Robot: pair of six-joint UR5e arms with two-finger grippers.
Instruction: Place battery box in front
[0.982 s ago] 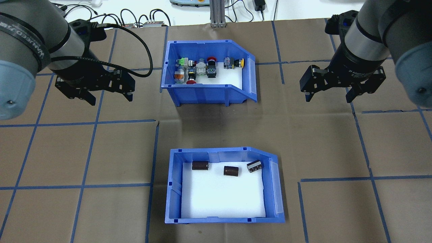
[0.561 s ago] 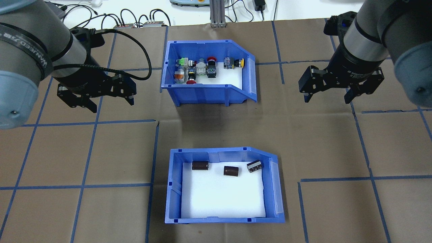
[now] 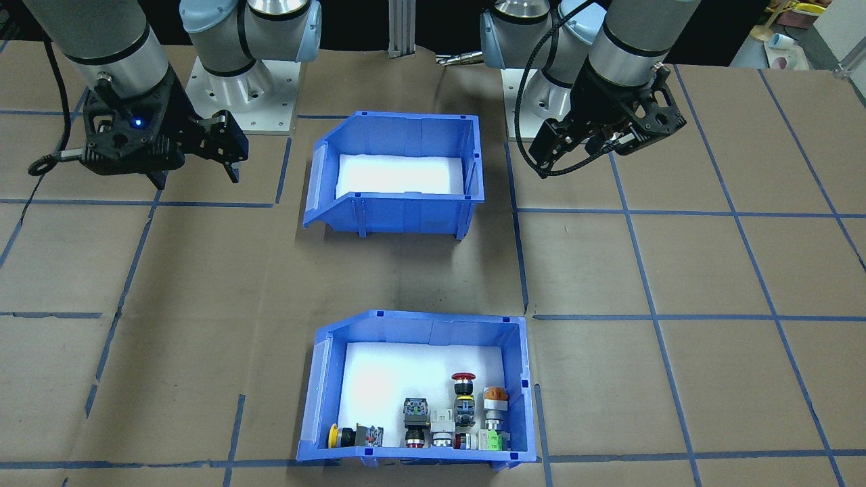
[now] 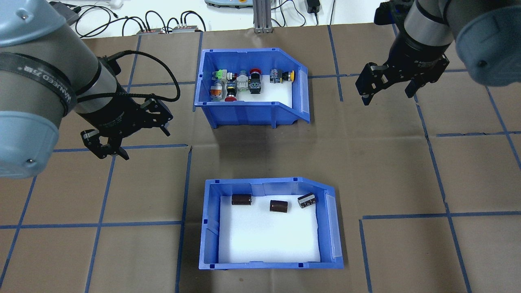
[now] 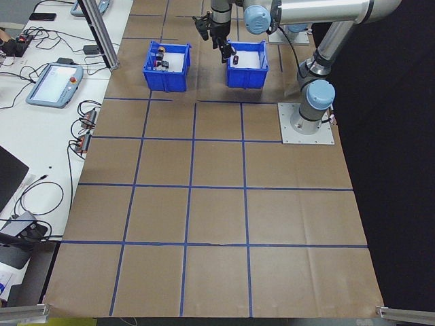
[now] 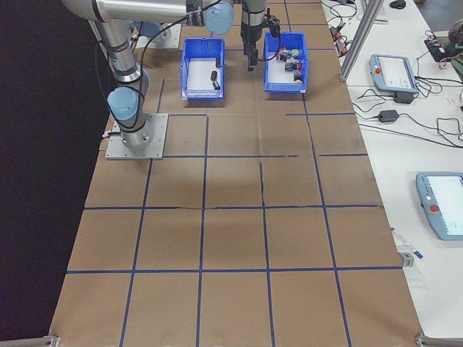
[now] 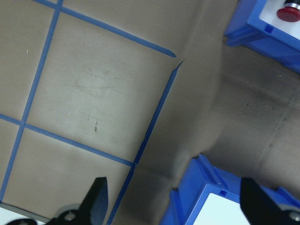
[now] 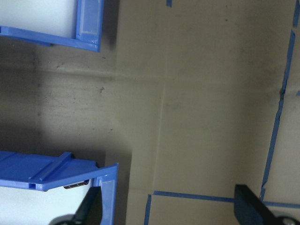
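The battery box, a blue sloped-front bin with white foam, stands at the near middle of the table. Three dark batteries lie along its far side. Seen from the front, the same box hides them behind its wall. My left gripper hangs open and empty, left of and beyond the box. A corner of that box shows between its fingers in the left wrist view. My right gripper is open and empty at the far right, beside the bin of push-button switches.
The switch bin stands at the table's far middle, directly beyond the battery box, with a strip of brown paper between them. An aluminium post, cables and a pendant lie past the far edge. Blue tape lines grid the paper.
My left gripper has come nearer and slightly right, turning as it went. My right gripper has drawn away toward the far edge. Both stayed open; neither bin moved.
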